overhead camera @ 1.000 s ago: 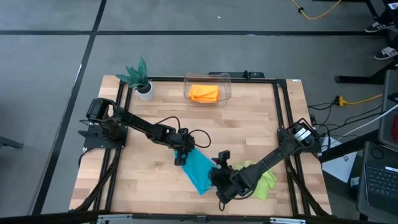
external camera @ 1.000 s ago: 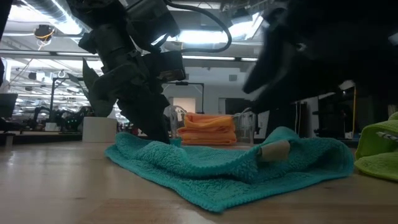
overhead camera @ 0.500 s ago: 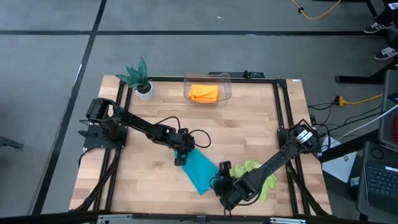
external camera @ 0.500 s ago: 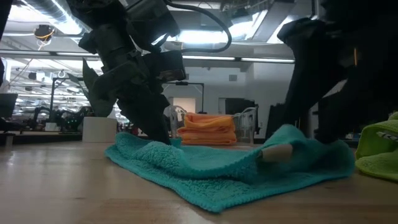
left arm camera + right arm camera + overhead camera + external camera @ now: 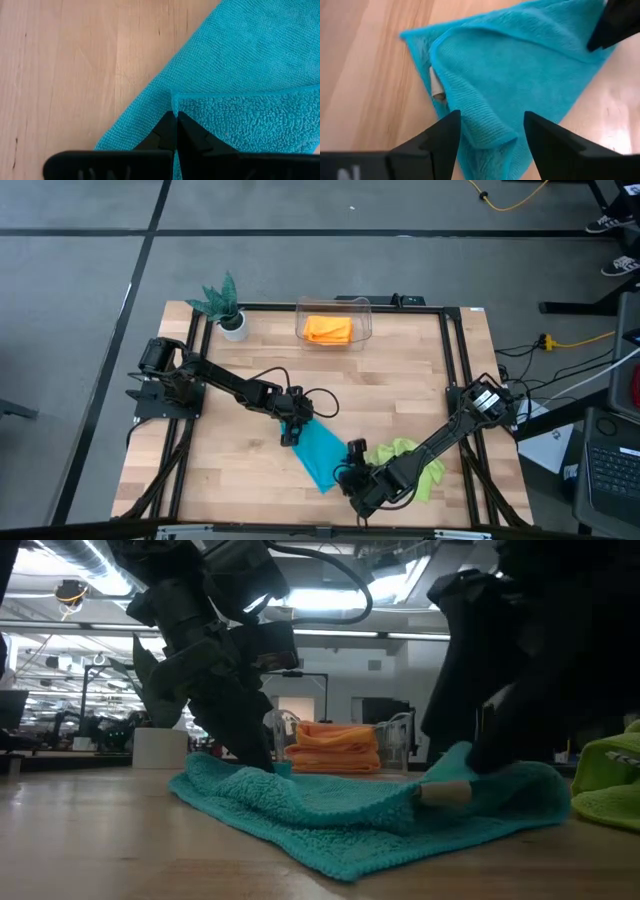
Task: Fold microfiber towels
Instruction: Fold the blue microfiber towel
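The teal towel point(image 5: 260, 65) is soft, nubby cloth with a matt face. The bench point(image 5: 65, 65) is smooth pale wood with a slight sheen.

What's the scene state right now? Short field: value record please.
teal towel: partly folded, lying on the table near the front edge
left hand: shut, pinching the far corner of the teal towel
right hand: open, fingers either side of a raised fold at the teal towel's near end, not closed on it
lime green towel: crumpled, right of the teal towel, partly under the right arm
orange towels: folded, inside the clear bin at the back edge
potted plant: back left corner
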Controlling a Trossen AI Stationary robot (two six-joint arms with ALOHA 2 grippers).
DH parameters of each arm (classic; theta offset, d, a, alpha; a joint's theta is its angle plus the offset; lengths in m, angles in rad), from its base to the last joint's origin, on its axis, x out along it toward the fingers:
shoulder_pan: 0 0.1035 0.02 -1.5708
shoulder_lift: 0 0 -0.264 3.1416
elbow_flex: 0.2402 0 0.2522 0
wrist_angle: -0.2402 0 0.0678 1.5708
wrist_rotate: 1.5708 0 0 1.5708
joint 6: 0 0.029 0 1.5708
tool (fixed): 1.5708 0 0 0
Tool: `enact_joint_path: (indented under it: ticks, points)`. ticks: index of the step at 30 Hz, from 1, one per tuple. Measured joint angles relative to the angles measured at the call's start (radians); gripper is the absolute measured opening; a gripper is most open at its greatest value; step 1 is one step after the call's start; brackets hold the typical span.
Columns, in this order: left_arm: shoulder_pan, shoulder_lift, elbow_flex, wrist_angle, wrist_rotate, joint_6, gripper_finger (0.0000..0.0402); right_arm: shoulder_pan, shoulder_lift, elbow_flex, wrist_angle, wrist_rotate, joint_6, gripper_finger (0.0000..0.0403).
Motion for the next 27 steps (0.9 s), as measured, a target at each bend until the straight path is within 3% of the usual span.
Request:
enact_joint_path:
  ticks: [4,14,27]
  points:
    - [0.000,0.000,0.000,0.000,0.000,0.000,0.0000,0.000,0.003,-0.001,0.019,-0.066,-0.066,0.0220]
    - [0.000,0.000,0.000,0.001,0.000,0.001,0.0000,0.013,0.003,-0.005,0.048,-0.105,-0.130,0.0220]
    - [0.000,0.000,0.000,0.001,0.000,0.000,0.0000,-0.034,0.002,-0.060,0.106,-0.078,-0.104,0.0218]
